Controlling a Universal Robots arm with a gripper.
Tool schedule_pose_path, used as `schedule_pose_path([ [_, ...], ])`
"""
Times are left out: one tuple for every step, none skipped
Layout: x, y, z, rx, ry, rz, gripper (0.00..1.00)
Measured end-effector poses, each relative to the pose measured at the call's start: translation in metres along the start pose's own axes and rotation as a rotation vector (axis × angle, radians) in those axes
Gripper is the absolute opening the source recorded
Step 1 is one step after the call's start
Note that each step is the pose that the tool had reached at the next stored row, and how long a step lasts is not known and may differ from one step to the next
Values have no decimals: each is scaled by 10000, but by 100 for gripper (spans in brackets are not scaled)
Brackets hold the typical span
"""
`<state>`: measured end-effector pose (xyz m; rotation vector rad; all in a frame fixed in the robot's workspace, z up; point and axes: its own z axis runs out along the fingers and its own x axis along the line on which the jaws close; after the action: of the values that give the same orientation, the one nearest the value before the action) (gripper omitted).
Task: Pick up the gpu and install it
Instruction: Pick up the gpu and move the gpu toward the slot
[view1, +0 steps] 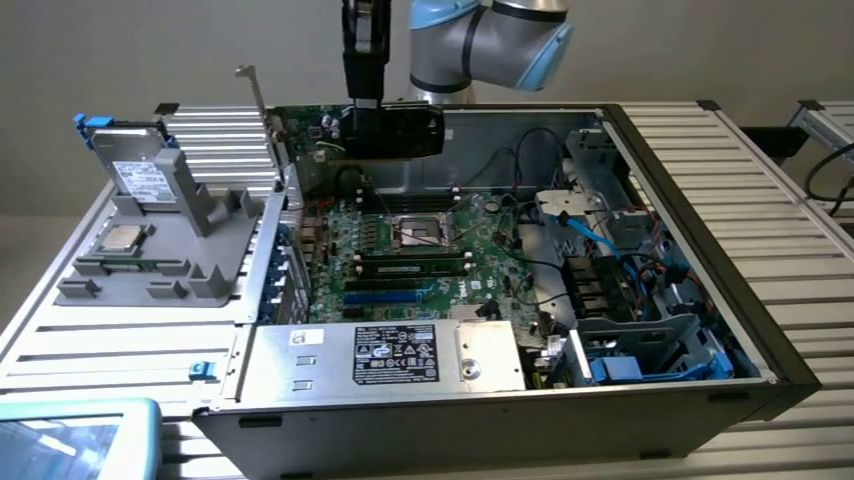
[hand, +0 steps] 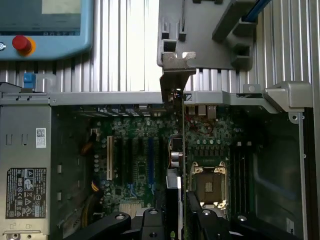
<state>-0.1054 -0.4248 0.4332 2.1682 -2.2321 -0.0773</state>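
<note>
gpu (view1: 400, 132) is clamped in the hand (view1: 363, 108), held upright over the open computer case (view1: 507, 432). Exterior view shows its black face. Wrist view catches it edge-on, silver bracket included, above the motherboard (hand: 130, 150).

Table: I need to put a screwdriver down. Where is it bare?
Bare slats: the table at the exterior view's right of the case, and at its left the strip between holder and pendant. Crowded: inside the case, and over its far end, where the gripper holds the gpu.
</note>
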Motion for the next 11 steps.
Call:
schedule_pose_path([
  [0, -22, 4, 0, 0, 1, 28],
  [0, -38, 9, 0, 0, 7, 28],
  [0, -53, 15, 1, -2, 17, 28],
  [-1, -68, 21, 1, -3, 32, 28],
  [-1, -82, 27, 1, -4, 47, 28],
  [-2, -97, 32, 0, -3, 61, 28],
  [-2, -112, 37, 1, -4, 75, 28],
  [-2, -128, 40, 1, -5, 86, 28],
  [-2, -140, 41, 1, -5, 93, 28],
  [0, -144, 41, 1, -7, 95, 28],
  [1, -144, 41, 1, -5, 96, 28],
])
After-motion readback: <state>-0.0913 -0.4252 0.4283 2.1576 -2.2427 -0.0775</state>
